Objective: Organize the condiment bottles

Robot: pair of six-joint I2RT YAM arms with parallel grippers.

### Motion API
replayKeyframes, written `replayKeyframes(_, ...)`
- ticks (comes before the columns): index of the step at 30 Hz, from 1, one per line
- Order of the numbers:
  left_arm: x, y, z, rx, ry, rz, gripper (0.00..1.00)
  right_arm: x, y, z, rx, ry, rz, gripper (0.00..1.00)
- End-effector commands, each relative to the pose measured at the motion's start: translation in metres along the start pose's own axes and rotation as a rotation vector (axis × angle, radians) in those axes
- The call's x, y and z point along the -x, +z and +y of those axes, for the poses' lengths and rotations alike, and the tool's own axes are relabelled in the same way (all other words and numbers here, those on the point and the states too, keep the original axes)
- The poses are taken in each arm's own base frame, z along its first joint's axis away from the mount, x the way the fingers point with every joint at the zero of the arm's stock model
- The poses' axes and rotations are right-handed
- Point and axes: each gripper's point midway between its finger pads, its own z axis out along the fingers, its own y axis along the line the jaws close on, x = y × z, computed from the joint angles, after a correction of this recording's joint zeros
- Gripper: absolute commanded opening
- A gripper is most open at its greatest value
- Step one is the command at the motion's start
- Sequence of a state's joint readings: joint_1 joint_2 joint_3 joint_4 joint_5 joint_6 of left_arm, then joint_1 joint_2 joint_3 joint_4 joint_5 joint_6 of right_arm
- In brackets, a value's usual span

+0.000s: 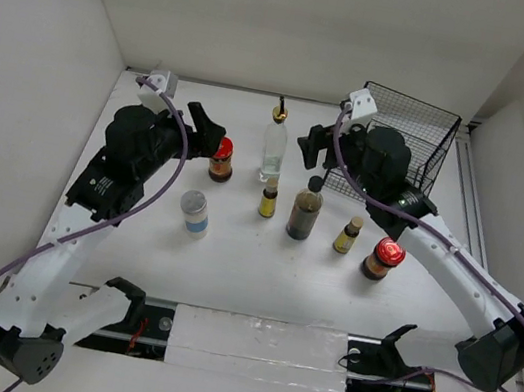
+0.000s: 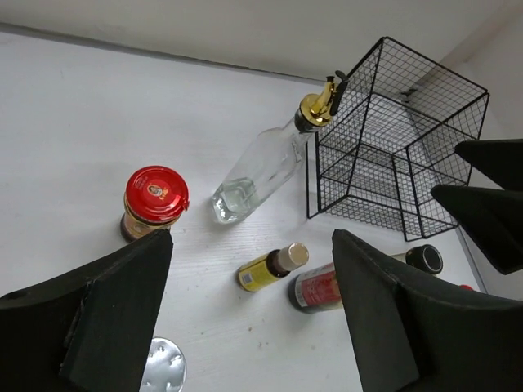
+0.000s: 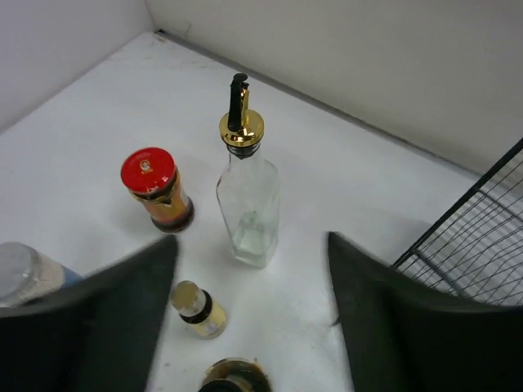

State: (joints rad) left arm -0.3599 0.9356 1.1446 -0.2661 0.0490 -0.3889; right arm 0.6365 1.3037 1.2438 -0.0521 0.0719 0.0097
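1. Clear gold-spouted bottle (image 1: pixel 273 149): one.
2. Dark black-capped bottle (image 1: pixel 305 212): one.
3. Red-lidded jars (image 1: pixel 222 160) (image 1: pixel 383 257): two.
4. Tiny yellow-labelled bottles (image 1: pixel 268 201) (image 1: pixel 347 236): two.
5. White shaker (image 1: pixel 195 213): one.
6. Condiment containers, items 1 to 5 taken together: seven.
7. Wire basket (image 1: pixel 428 119): one.
8. Robot arms (image 1: pixel 58 257) (image 1: pixel 453 265): two.

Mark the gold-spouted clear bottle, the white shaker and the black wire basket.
gold-spouted clear bottle (image 3: pixel 248 204): right wrist view, on its glass body.
white shaker (image 1: pixel 195 204): top external view, on its lid.
black wire basket (image 1: pixel 433 135): top external view, on its mesh wall.
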Motion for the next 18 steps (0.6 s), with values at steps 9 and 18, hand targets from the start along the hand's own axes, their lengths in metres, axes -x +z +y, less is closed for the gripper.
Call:
replayKeyframes(9,0.001,-0.028,-0.028,-0.155,0.035,-0.097,0.64,0.045,0.005,0.024,0.104,-0.015,-0.113,0.0)
replayKeyframes(18,0.019,-0.032,0.023,0.141,-0.004,-0.196,0.21,0.015,0.029,0.045,0.21,-0.011,-0.006,0.71)
